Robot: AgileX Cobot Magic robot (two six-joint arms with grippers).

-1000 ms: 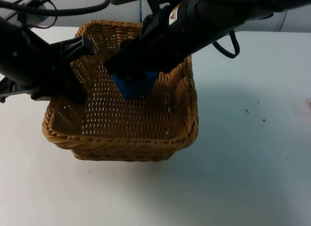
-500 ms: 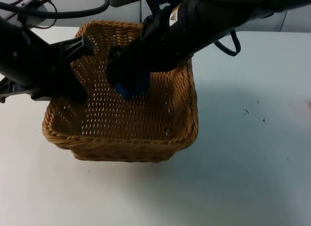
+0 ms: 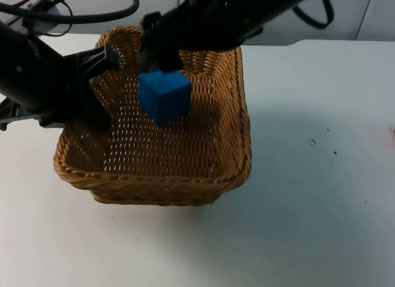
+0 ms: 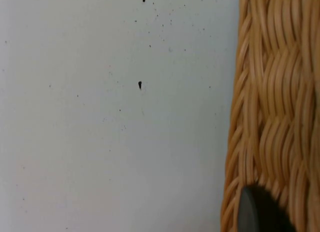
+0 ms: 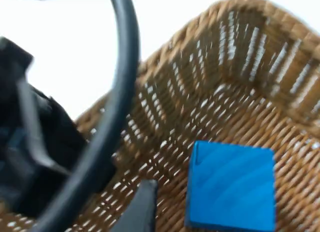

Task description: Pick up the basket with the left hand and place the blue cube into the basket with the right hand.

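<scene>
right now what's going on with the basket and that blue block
The left end effector grips the wicker basket by its left rim. The blue cube sits inside the basket, free of the right end effector, which hangs above it near the far rim. So the cube is placed.

overhead and wrist views; shared basket (image 3: 154,176)

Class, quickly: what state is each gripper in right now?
Left gripper: shut on the basket rim.
Right gripper: open, above the blue cube, which sits inside the basket.
</scene>
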